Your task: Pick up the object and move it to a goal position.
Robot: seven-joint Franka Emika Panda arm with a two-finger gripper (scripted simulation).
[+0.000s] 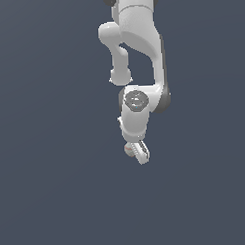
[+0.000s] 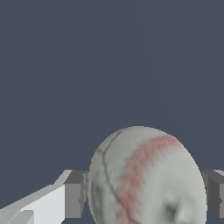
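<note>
Between my two fingertips, dead centre in my gripper (image 2: 144, 197), sits the ball (image 2: 146, 177) (off-white, a reddish seam running from 1 to 7 o'clock), pads pressed against its sides at 3 and 9 o'clock, round with no long axis.

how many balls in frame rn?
1. The ball sits between the jaws of the gripper in the wrist view; in the exterior view only a sliver shows by the gripper. No others visible.
</note>
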